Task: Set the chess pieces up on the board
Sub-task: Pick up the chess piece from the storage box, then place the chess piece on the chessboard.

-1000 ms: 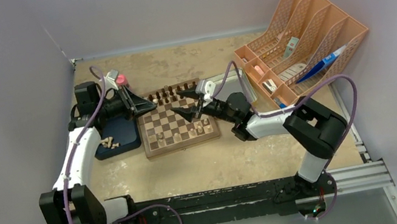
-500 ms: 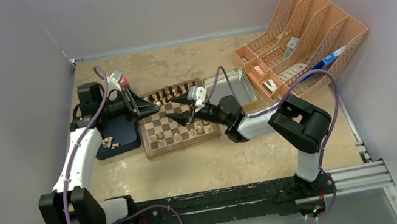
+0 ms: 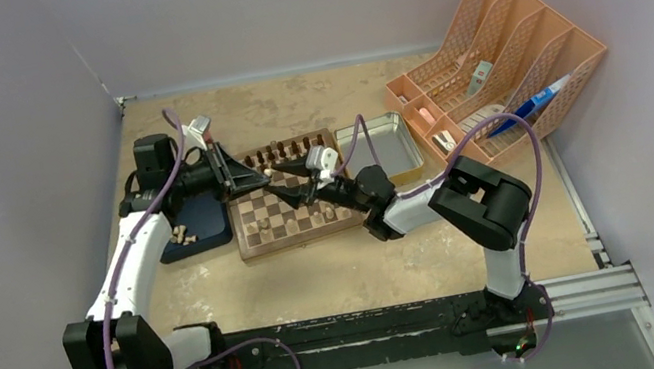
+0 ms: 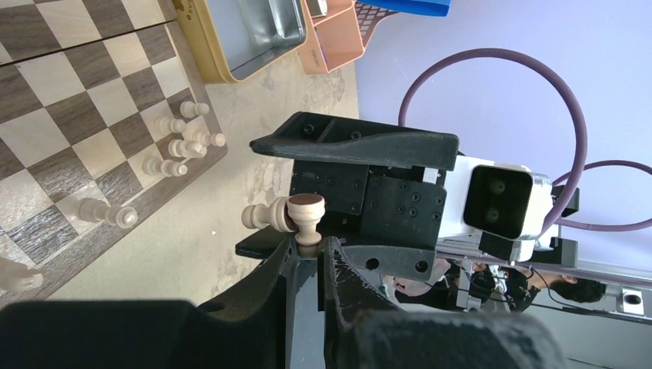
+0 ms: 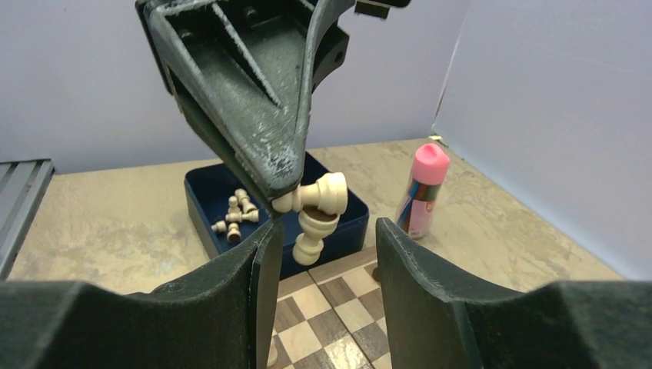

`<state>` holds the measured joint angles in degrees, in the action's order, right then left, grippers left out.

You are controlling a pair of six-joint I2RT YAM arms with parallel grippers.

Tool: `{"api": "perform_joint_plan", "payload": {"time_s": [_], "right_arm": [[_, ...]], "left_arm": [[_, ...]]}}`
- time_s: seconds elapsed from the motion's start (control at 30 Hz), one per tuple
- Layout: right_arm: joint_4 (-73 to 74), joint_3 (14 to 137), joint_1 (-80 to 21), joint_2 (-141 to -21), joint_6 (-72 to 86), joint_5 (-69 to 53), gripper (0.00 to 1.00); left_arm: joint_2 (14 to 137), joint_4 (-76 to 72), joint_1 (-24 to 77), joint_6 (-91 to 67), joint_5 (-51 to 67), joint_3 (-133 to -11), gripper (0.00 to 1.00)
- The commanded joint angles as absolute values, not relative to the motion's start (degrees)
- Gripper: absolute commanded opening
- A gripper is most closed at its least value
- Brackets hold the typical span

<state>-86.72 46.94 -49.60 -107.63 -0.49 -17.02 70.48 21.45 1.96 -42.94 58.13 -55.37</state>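
**End effectors tip to tip above board**

Left end effector (image 3: 251, 170) was clenched on a pale piece (image 4: 306, 209), gripped by its narrow end with the round base turned outward; a second pale piece (image 4: 260, 217) touched the first right at the fingertips; whether it was clamped as well could not be told.

Right end effector (image 3: 284, 179) was closing; its fingers (image 5: 257, 300) stood apart on either side of the two pieces, gripping nothing; contact with them could not be told.

Both tips hung above the far-left part of the board (image 3: 295, 212); dark pieces (image 3: 284, 148) lined its far edge; several pale pieces (image 4: 178, 137) stood on squares along its near edge.

Blue tray (image 5: 198, 192) lay on the desk (image 3: 339, 274) just left of the board, with a few loose pale pieces (image 5: 235, 215) lying in it; a pink-capped can (image 5: 421, 192) stood upright near the tray.

Metal tin (image 3: 380, 150) sat just right of the board; an orange file rack (image 3: 503, 52) stood at the far right of the desk.
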Motion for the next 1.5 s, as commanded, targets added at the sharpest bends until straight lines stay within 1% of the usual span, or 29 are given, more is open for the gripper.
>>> {"api": "perform_joint_plan", "payload": {"time_s": [0.0,0.07,0.1,0.17,0.23,0.3,0.33,0.43,0.57,0.8,1.03,1.17,1.27,1.37,1.47], "right_arm": [[-94.2,48.0,-49.8,-107.3,-0.4,-14.6,0.50],[-94.4,47.9,-49.8,-107.2,-0.4,-14.5,0.45],[-94.4,47.7,-49.8,-107.2,-0.4,-14.3,0.41],[-94.4,47.0,-49.8,-107.0,-0.4,-13.9,0.29],[-94.8,45.5,-49.8,-106.6,-0.4,-13.0,0.20],[-95.0,43.5,-49.8,-105.8,-0.4,-12.4,0.12],[-94.8,42.3,-49.8,-105.1,-0.4,-12.1,0.10],[-92.8,38.8,-49.8,-102.1,1.5,-9.8,0.08],[-88.5,34.6,-49.8,-95.6,5.4,-6.4,0.06],[-69.0,28.9,-50.1,-78.1,8.9,-1.8,0.08],[-53.2,25.9,-50.2,-60.6,8.6,2.1,0.08],[-47.3,24.6,-50.3,-51.2,8.5,3.0,0.08],[-44.4,23.7,-50.3,-45.8,8.3,3.2,0.08],[-40.0,24.6,-50.3,-42.1,7.6,4.1,0.08],[-36.1,25.6,-50.2,-39.3,6.5,5.1,0.08]], "left_arm": [[69.0,19.7,2.6,-43.3,58.7,-56.2,0.00],[69.2,19.9,2.7,-43.0,58.5,-56.1,0.00],[69.2,20.1,2.7,-42.9,58.3,-56.1,0.00],[69.2,20.6,2.8,-42.1,57.9,-56.5,0.00],[69.6,22.3,2.8,-40.2,57.2,-57.3,0.00],[70.4,25.2,2.8,-37.0,55.8,-58.9,0.00],[70.8,27.1,2.8,-35.0,55.1,-59.9,0.00],[72.8,33.0,2.8,-27.9,52.5,-63.2,0.00],[75.4,40.6,2.8,-19.0,46.2,-67.7,0.00],[75.5,47.4,3.0,-8.4,31.1,-76.4,0.00],[79.1,52.8,4.6,1.4,26.0,-80.6,0.00],[80.0,53.7,7.9,7.3,23.3,-82.1,0.00],[79.6,53.1,13.0,16.4,22.2,-82.4,0.00],[79.7,52.7,19.7,23.0,15.5,-82.0,0.00],[82.6,55.2,21.9,25.3,9.5,-83.7,0.00]]}}
